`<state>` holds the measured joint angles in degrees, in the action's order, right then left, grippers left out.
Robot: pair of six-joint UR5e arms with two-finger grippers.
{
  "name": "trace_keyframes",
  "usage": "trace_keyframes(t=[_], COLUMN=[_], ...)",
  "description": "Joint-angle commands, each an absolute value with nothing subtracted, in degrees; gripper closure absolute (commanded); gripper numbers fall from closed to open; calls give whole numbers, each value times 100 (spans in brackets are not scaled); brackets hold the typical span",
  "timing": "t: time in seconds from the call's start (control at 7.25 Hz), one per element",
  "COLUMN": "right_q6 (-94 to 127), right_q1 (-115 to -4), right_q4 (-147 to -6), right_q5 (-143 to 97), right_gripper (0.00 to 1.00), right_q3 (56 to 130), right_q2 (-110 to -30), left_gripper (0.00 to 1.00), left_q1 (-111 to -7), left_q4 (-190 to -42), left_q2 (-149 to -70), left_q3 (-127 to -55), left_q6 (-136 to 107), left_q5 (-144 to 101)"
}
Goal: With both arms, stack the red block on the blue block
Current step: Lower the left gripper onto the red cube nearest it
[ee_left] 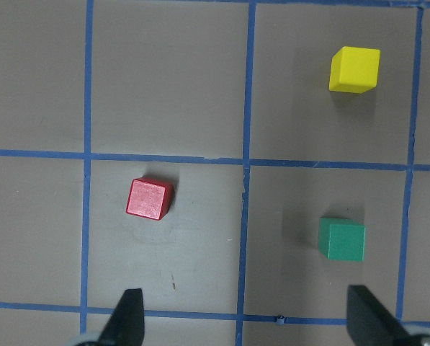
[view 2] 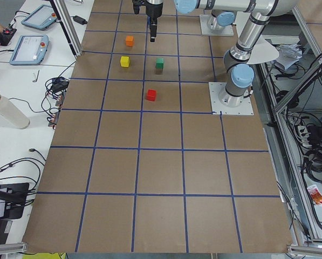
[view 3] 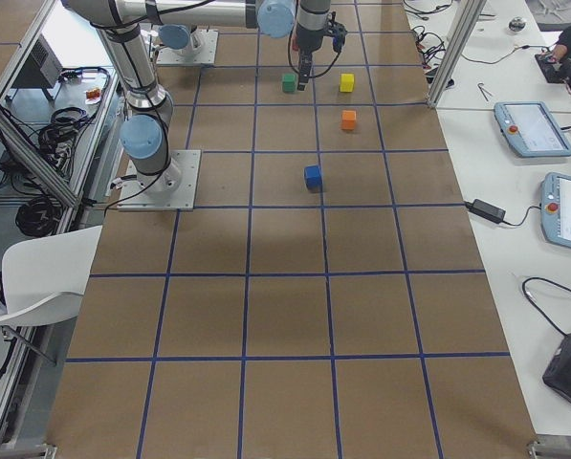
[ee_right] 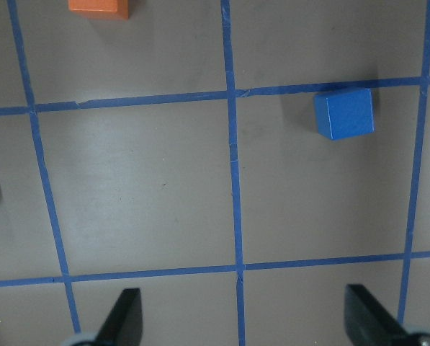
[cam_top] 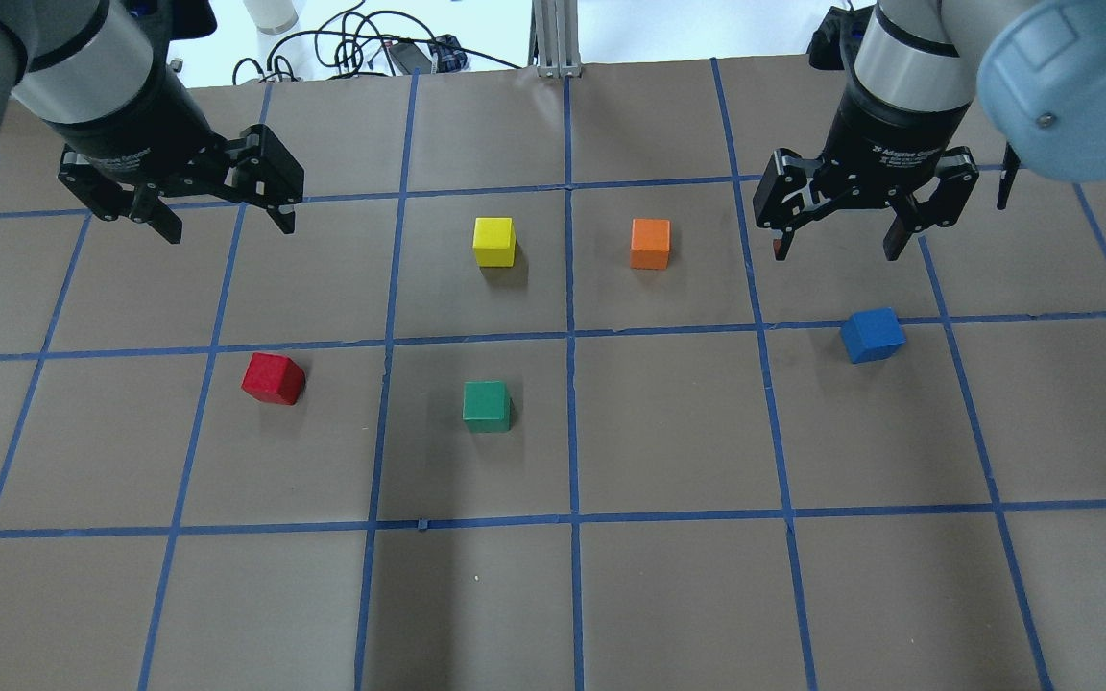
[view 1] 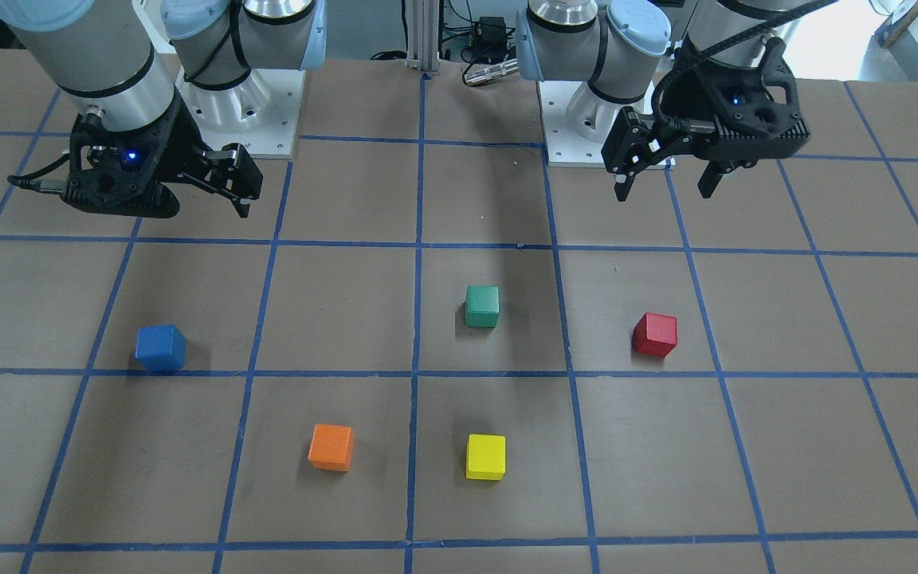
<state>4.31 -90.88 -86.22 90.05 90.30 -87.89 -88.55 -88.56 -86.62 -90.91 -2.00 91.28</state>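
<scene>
The red block (cam_top: 273, 378) sits on the brown table on my left side, and also shows in the left wrist view (ee_left: 150, 199). The blue block (cam_top: 872, 334) sits on my right side, and also shows in the right wrist view (ee_right: 344, 113). My left gripper (cam_top: 227, 228) is open and empty, raised above the table beyond the red block. My right gripper (cam_top: 836, 251) is open and empty, raised just beyond the blue block. In the front-facing view the red block (view 1: 655, 334) lies in front of the left gripper (view 1: 664, 194).
A green block (cam_top: 487, 405), a yellow block (cam_top: 494, 241) and an orange block (cam_top: 650, 243) stand between the two task blocks near the table's middle. Blue tape lines divide the table into squares. The arm bases (view 1: 240, 112) stand at the robot's edge.
</scene>
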Motion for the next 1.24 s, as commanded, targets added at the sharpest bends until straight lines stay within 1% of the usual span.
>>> trace_keyframes(t=[0.0,0.28,0.41,0.55,0.69,0.83,1.1], right_q6=[431,431,431,431,431,431,431], right_q1=[-9088,-9088,-9088,-9088,-9088,-9088,-9088], right_q4=[-8622,-8622,-8622,-8622,-8622,-8622,-8622], right_q5=[9009,9009,9009,9017,9009,9009,9009], right_gripper=[0,0,0,0,0,0,0], right_q3=[9035,9035,9035,9044,9035,9035,9035], right_q2=[-8789,-8789,-8789,-8789,-8789,-8789,-8789], left_gripper=[0,0,0,0,0,0,0], left_q1=[-8851,-8859,-8746,-8423,-8124,-8060,-7824], left_q4=[-8947,-9017,-9313,-8760,-7710,-7090,-5798], left_q2=[-8684,-8649,-8622,-8813,-9059,-9305,-9736], left_q3=[-9079,-9167,-9489,-10058,-10594,-11043,-11626], left_q6=[-202,-141,321,1352,1510,1955,2791], left_q5=[9140,9149,9167,9150,9132,9149,9237])
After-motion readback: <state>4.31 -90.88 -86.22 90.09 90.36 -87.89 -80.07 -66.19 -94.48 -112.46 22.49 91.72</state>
